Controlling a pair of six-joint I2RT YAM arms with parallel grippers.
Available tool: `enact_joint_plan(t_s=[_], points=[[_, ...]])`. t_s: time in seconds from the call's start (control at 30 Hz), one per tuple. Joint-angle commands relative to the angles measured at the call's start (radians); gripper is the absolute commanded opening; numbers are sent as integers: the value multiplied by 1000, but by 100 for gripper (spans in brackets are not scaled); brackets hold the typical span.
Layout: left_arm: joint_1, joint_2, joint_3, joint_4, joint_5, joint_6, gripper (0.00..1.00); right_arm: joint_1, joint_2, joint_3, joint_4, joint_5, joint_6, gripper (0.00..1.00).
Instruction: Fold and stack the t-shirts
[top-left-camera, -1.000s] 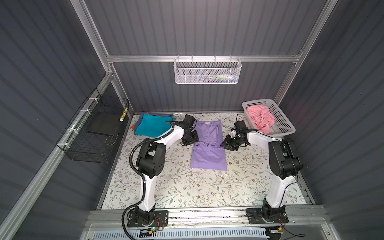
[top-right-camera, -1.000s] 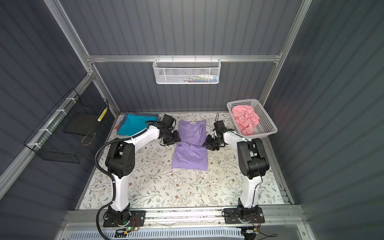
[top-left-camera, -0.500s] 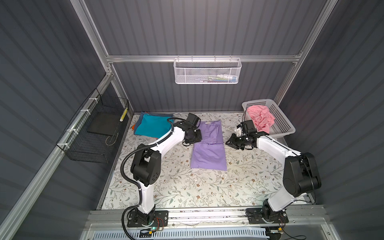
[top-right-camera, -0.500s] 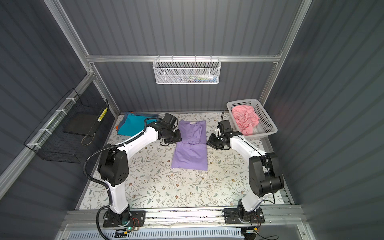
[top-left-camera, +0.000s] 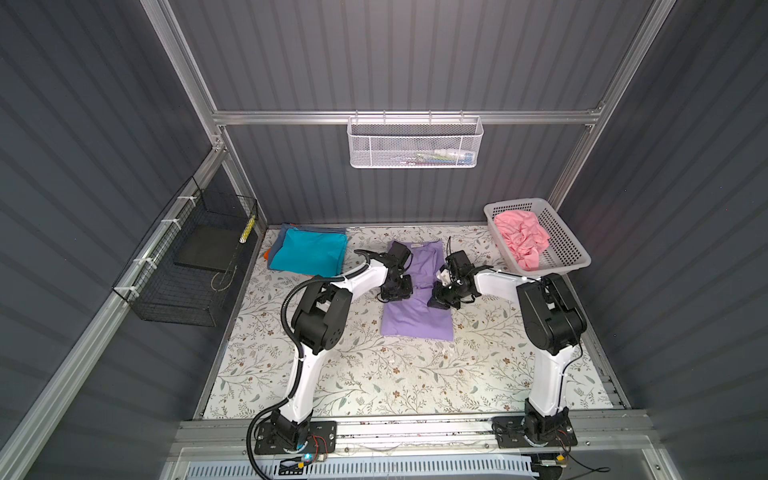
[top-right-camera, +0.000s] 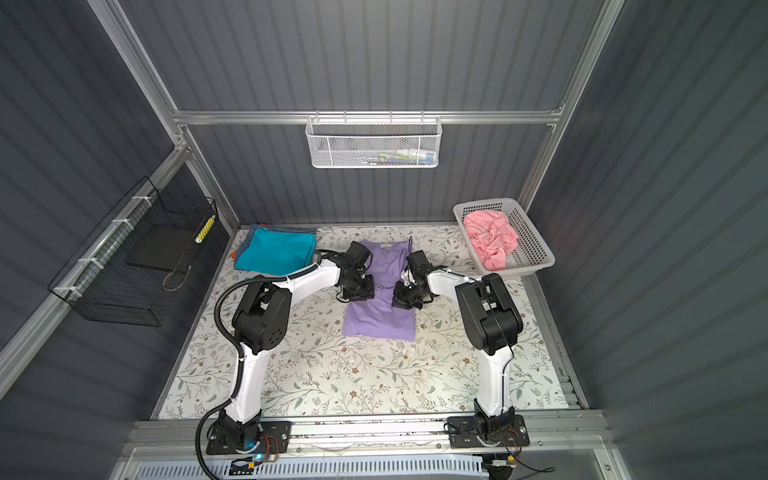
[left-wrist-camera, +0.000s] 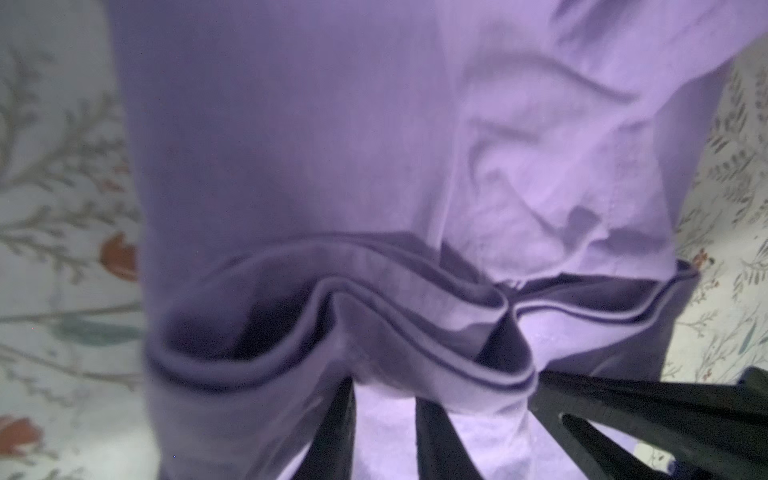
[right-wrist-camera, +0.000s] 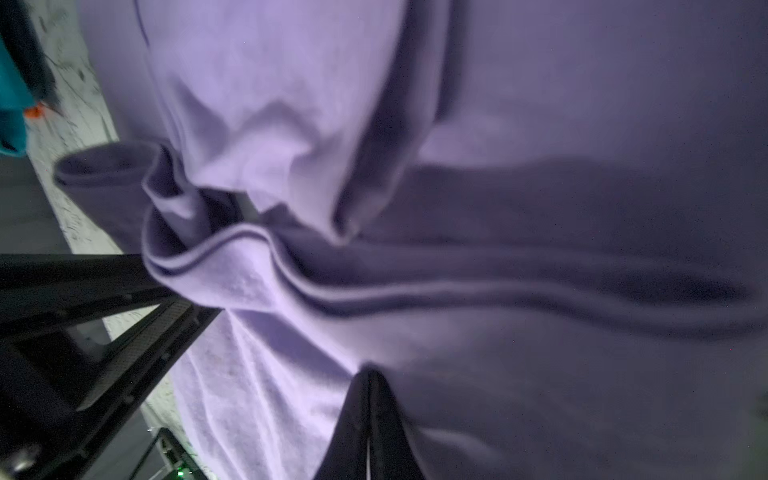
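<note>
Lavender shirt (top-left-camera: 417, 320) lies flat on the tabletop (top-left-camera: 374, 374), already narrowed to a long strip. Its long axis runs from base side to back wall, square across the line joining the two end effectors. Left and right end effectors sit close together over the shirt, well inside its long edges. Both are about mid-length, with the shirt directly between and under them. Reach is equal, neither arm nearer.

Left: fingers (left-wrist-camera: 338, 428) are slightly apart with lavender cloth lying beneath them, which reads as no pinch on the shirt.
Right: fingers (right-wrist-camera: 368, 415) are clenched tip to tip with cloth bunched at the tips. Looks like a thin pinch of the same shirt, but the contact itself is hidden.

Judgement: adjusting the loose cloth edges at mid-length. Both end effectors sit near the mid-line, so the coming move turns on settling that cloth flat and keeping the strip's length. An uneven pull would skew the strip.

Teal shirt (top-left-camera: 309, 251) tops the folded stack, outboard of the left end effector toward the back wall, so the left arm is nearer for stacking. Pink shirt (top-left-camera: 521, 241) is crumpled in the basket (top-left-camera: 569, 253), outboard of the right end effector, not yet folded.
</note>
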Motion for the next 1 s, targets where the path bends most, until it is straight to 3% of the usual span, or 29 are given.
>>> enact_joint_plan(t_s=[0.0, 0.1, 0.4, 0.63, 0.8, 0.97], points=[[47, 38, 32, -26, 18, 41, 27, -81, 15, 30, 40, -48, 24, 12], [68, 28, 23, -32, 30, 46, 26, -109, -28, 22, 42, -60, 14, 14], [70, -199, -73, -26, -5, 52, 32, -112, -410, -221, 44, 133, -58, 22], [67, -461, -370, 96, -34, 16, 38, -109, -755, -493, 114, 251, -68, 32], [67, -546, -546, 189, -17, -30, 40, -96, -847, -571, 93, 223, -69, 32], [16, -555, -633, 263, -13, -85, 37, -5, -872, -641, 128, 257, -12, 33]])
